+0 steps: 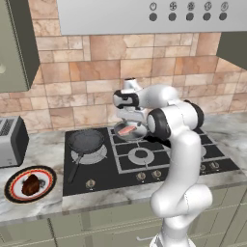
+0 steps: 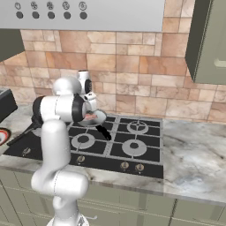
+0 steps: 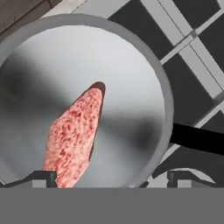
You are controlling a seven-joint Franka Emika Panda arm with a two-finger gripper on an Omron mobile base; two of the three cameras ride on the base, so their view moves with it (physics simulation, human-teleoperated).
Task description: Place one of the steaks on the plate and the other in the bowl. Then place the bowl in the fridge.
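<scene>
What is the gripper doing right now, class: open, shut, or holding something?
Gripper: open, holding nothing, poised above the pale pink steak in the silver pan.

No readable text or labels anywhere.

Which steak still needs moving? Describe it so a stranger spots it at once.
Find the black stove under the hood. On its back burner sits a silver pan, and the pale pink raw steak lies inside. The other steak, dark brown, is on the plate.
</scene>
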